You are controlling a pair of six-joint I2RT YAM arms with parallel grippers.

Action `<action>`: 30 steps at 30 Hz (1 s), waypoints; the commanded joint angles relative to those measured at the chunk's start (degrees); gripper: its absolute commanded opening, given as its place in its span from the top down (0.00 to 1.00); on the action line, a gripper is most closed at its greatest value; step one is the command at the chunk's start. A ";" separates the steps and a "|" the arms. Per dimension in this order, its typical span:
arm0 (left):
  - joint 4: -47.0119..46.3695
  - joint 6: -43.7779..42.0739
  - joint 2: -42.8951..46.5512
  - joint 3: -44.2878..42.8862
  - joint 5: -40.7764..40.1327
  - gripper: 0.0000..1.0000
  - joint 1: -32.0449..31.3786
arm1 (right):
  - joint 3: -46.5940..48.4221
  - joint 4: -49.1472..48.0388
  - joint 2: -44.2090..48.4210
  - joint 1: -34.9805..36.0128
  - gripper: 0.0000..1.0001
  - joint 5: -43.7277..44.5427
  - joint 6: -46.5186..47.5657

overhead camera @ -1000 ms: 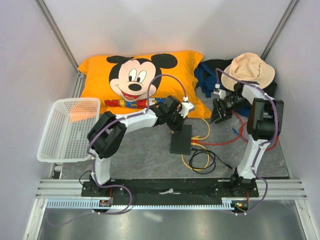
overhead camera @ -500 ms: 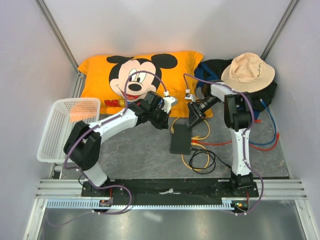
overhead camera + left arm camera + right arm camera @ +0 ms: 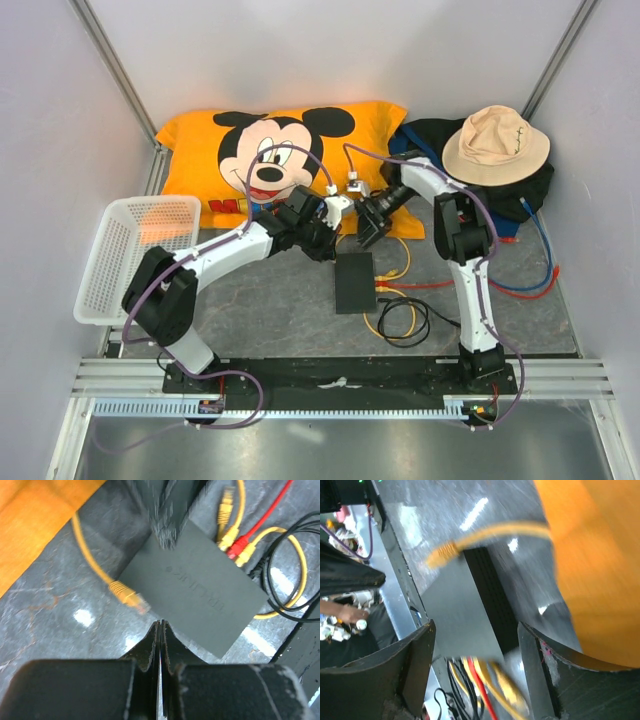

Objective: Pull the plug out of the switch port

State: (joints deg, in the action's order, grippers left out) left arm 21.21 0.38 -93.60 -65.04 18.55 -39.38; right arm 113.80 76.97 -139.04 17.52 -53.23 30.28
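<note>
Left gripper (image 3: 160,625) of mine is pinched together on nothing, hovering just off the switch (image 3: 195,595), which lies flat around the middle of the table (image 3: 270,300). My right gripper (image 3: 475,630) is spread wide above its far end. One yellow plug (image 3: 127,594) lies loose beside the switch. The red and yellow plugs (image 3: 235,542) sit against the side facing the right edge.

White walls (image 3: 330,50) enclose the grey marbled counter (image 3: 270,310); aluminium posts (image 3: 115,70) rise at its far corners; a metal rail (image 3: 130,375) lines its near edge.
</note>
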 commanded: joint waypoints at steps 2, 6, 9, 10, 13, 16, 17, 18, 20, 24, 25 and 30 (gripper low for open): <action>-4.86 0.23 -0.53 1.49 2.54 0.98 -3.60 | -4.63 1.25 9.66 -7.58 0.24 4.18 4.60; -7.76 1.99 -1.06 3.51 3.16 0.98 -4.83 | -11.55 4.33 13.17 -8.64 0.27 4.19 7.24; -8.38 2.17 -2.11 3.51 3.60 0.98 -5.89 | -17.70 3.63 15.90 -8.64 0.28 4.28 7.95; -8.29 2.34 -2.89 3.42 3.69 0.98 -6.41 | -19.04 2.41 16.34 -8.64 0.28 4.28 7.60; -9.16 2.96 -3.34 4.74 3.78 0.98 -7.03 | -23.26 -1.28 17.57 -8.73 0.29 4.80 6.28; -10.05 2.09 -2.73 7.37 3.25 0.98 -7.38 | -24.59 -3.23 17.84 -8.64 0.30 4.28 5.58; -10.22 1.47 -2.64 8.60 3.16 0.98 -7.30 | -24.42 -3.14 17.67 -8.64 0.30 4.02 5.66; -10.23 1.03 -2.55 9.31 2.73 0.98 -7.38 | -24.15 -3.14 17.58 -8.64 0.30 3.93 6.01; -10.40 -0.03 -2.64 11.67 1.41 0.98 -7.38 | -23.89 -3.14 17.58 -8.64 0.31 3.14 6.45; -9.96 -2.23 -4.30 13.36 1.76 0.98 -7.47 | -23.89 -3.58 16.61 -8.73 0.32 1.73 7.42; -9.61 -2.32 -4.57 12.75 1.84 0.98 -7.47 | -23.97 -3.67 16.44 -8.64 0.32 1.29 7.42; -7.50 -5.29 -7.29 10.19 -0.42 0.98 -7.65 | -24.50 -5.95 13.81 -8.55 0.33 -2.22 7.33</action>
State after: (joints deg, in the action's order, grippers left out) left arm 10.11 0.38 -96.71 -54.50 21.74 -46.44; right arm 89.17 73.49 -123.72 8.99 -50.70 35.75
